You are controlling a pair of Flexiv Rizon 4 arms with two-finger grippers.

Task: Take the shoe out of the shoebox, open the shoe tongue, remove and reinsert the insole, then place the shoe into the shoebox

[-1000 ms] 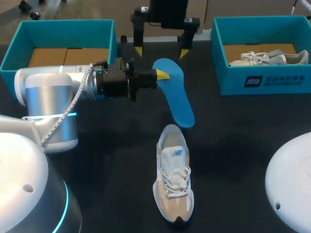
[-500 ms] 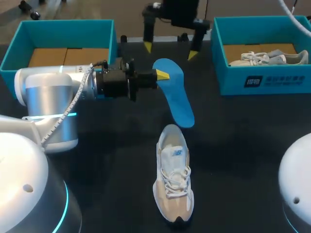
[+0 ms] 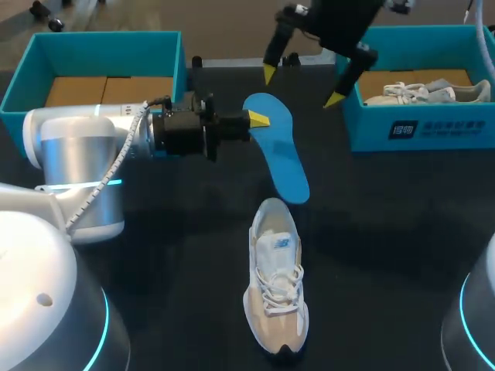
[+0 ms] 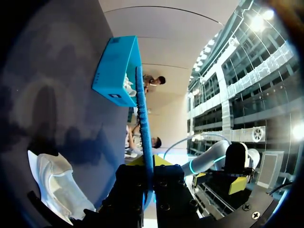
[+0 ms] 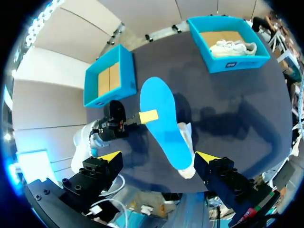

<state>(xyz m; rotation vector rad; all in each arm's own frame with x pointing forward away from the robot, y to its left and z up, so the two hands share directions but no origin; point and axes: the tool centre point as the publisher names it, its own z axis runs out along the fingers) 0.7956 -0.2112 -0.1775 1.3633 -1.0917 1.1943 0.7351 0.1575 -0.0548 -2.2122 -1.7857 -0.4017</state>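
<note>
My left gripper [image 3: 259,118] is shut on the toe end of a blue insole [image 3: 277,147] and holds it in the air over the middle of the table. In the left wrist view the insole [image 4: 142,118] stands edge-on between the fingers of that gripper [image 4: 148,180]. Below it a white and beige shoe [image 3: 277,280] lies on the black table, toe toward me. My right gripper [image 3: 302,86] hangs open and high beyond the insole, next to the right shoebox [image 3: 418,133]. From the right wrist view the insole [image 5: 164,123] and shoe [image 5: 186,133] lie far below my right gripper [image 5: 158,156].
The right teal shoebox holds a second white shoe [image 3: 425,93]. A teal box [image 3: 100,46] with a bare cardboard floor stands at the far left. My left arm [image 3: 85,147] stretches across the table's left side.
My right gripper has swung to the right, toward the right shoebox, and turned, staying open. The left gripper, insole and shoe have not moved.
</note>
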